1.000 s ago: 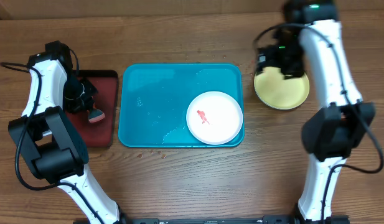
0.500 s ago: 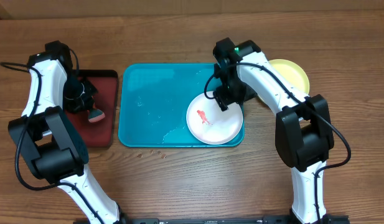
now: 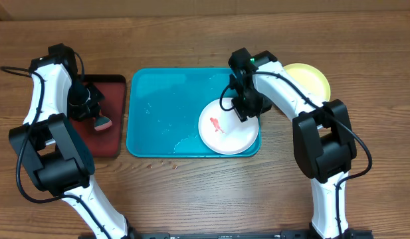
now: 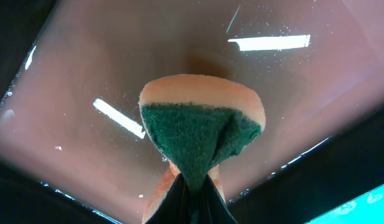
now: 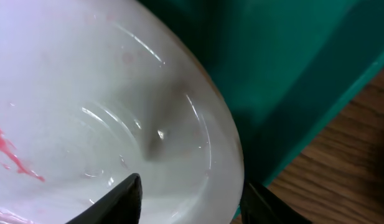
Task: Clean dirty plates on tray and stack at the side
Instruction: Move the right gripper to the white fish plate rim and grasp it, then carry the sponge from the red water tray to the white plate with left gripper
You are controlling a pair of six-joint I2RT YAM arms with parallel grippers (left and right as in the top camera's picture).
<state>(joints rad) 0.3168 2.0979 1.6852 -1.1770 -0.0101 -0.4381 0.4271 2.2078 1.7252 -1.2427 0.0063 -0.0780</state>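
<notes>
on a wooden table (image 3: 191,199) seen from above, a large teal-blue tray (image 3: 165,99) with rounded corners and a raised rim sits in the middle, its floor dotted with water droplets. two white and black robot arms reach in from the near edge, one at each side. just beside the teal-blue tray, on its left, lies a smaller dark red tray (image 3: 111,143) with a black rim. a round white plate (image 3: 231,137) rests inside the teal-blue tray at its near right corner, close against the rim. a yellow-green plate (image 3: 315,78) lies on the bare table to the right of the tray, partly hidden by the right arm. the right gripper (image 3: 246,109) hangs over the far right edge of the white plate; in its wrist view the two fingers are spread apart and straddle the plate's rim, one over the white inside, one over the teal floor outside, and whether either touches the plate cannot be told. the left gripper (image 4: 192,186) is over the dark red tray, pinched tight on a sponge (image 4: 201,134) with a green scouring face and a pinkish-orange body, the sponge squeezed to a narrow waist between the fingers. a small red smear (image 3: 216,123) marks the left part of the white plate. a few tiny specks (image 3: 171,161) lie on the table by the tray's near edge.
</notes>
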